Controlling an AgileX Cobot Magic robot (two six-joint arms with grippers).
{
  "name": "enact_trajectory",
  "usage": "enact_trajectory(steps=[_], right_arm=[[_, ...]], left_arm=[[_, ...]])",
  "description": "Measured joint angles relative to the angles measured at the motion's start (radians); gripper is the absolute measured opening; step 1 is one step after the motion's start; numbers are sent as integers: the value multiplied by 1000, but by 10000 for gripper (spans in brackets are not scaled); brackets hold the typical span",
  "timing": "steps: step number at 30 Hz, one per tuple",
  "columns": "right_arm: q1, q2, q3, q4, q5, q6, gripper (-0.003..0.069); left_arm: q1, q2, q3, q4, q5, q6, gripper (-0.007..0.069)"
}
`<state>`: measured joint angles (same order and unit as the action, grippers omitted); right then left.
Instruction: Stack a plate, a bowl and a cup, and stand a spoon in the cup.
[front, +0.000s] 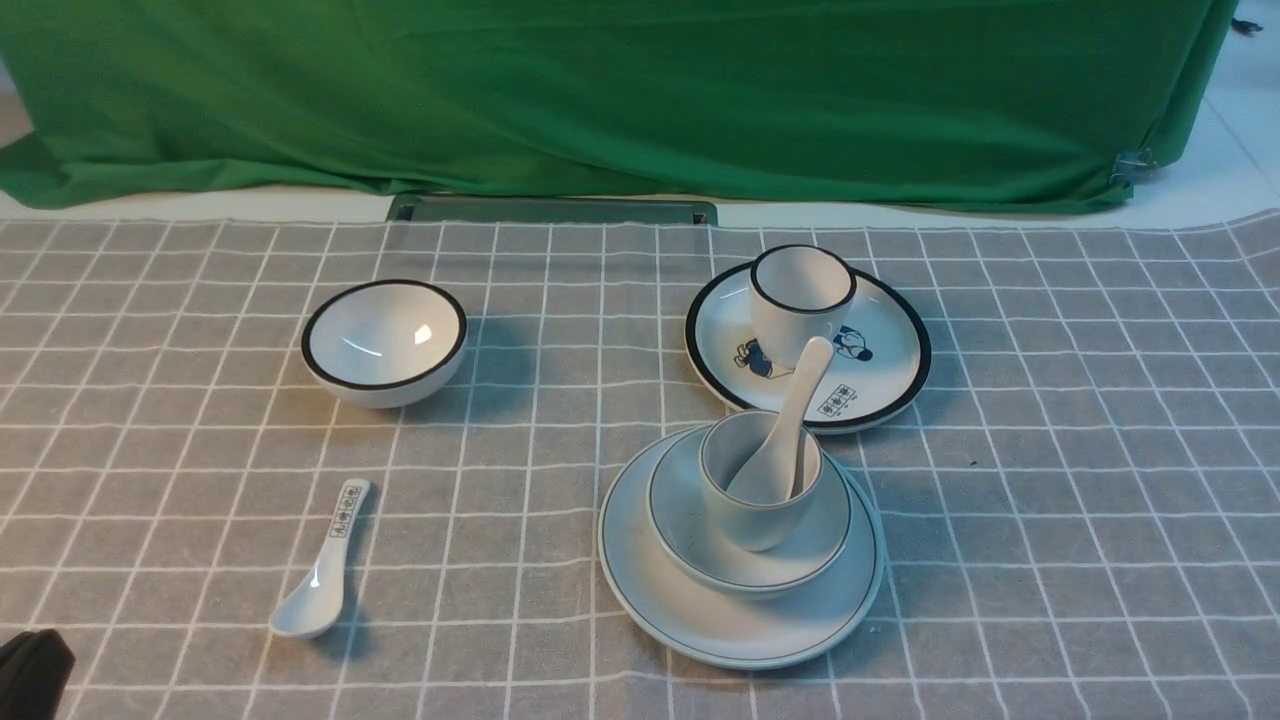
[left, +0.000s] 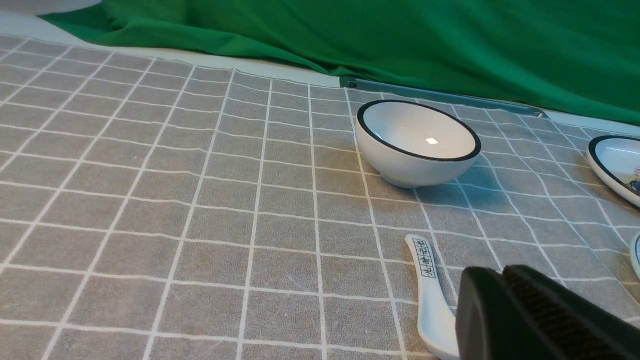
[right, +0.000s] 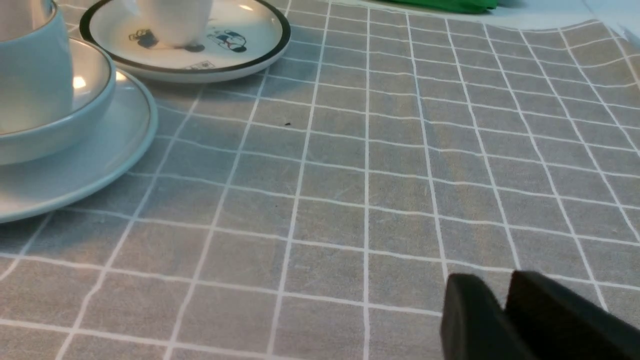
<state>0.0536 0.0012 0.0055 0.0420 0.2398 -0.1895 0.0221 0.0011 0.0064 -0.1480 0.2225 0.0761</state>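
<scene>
The pale plate (front: 650, 590) lies on the checked cloth right of centre. The shallow bowl (front: 680, 520) sits on it, and the cup (front: 745, 525) stands in the bowl. The plain white spoon (front: 790, 420) leans in the cup, handle up and tilted toward the back. In the right wrist view the plate (right: 90, 170), bowl (right: 75, 120) and cup (right: 30, 75) show beside my right gripper (right: 495, 285), which stands apart from them, slightly open and empty. My left gripper (left: 502, 272) is shut and empty, low over the cloth beside a printed spoon.
A black-rimmed bowl (front: 384, 340) sits at the left. A spoon with printed marks (front: 325, 570) lies near the front left. A cartoon plate (front: 880, 360) carrying a black-rimmed cup (front: 800, 295) stands just behind the stack. Green cloth (front: 640, 90) hangs at the back.
</scene>
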Motion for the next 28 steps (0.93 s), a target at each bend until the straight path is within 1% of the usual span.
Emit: enact_trajectory(steps=[28], right_arm=[[0,0,0,0,-1,1,213]], left_arm=[[0,0,0,0,0,1,13]])
